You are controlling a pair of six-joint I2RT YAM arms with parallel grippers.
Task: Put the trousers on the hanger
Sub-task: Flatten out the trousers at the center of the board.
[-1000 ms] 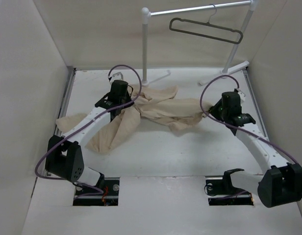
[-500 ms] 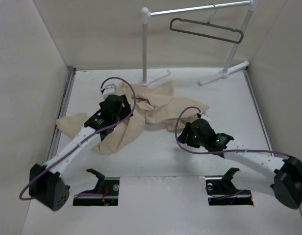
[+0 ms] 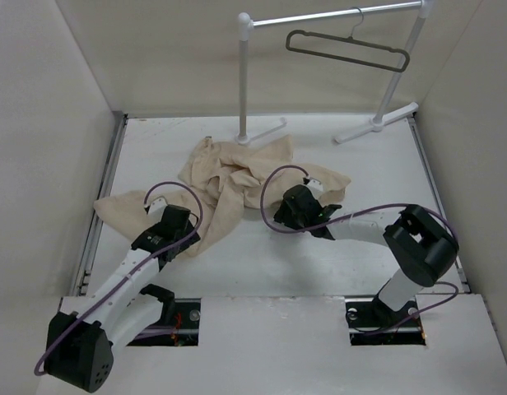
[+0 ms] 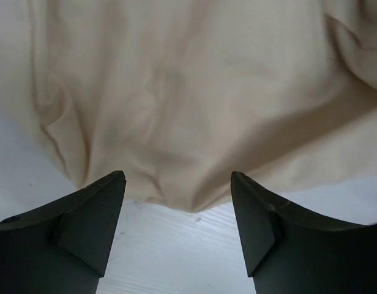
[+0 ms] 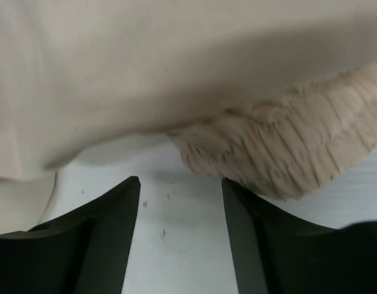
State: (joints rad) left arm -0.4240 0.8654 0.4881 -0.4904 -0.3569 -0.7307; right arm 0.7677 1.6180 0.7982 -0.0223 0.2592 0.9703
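The beige trousers lie crumpled on the white table, with one leg trailing out to the left. The dark hanger hangs by its hook from the white rail at the back right, with nothing on it. My left gripper is low at the near edge of the cloth and open. In the left wrist view the left gripper has bare table between its fingers and the trousers just ahead. My right gripper sits at the heap's near right side. In the right wrist view the right gripper is open in front of the ribbed waistband.
The white garment rail stands at the back on spread feet. Beige walls close in the left, right and far sides. A metal strip runs along the table's left edge. The arm bases sit in two slots in the near shelf.
Both grippers opened and let the trousers go. The left arm drew back towards the near edge, the right arm swung left to the heap. The cloth now lies bunched further back.
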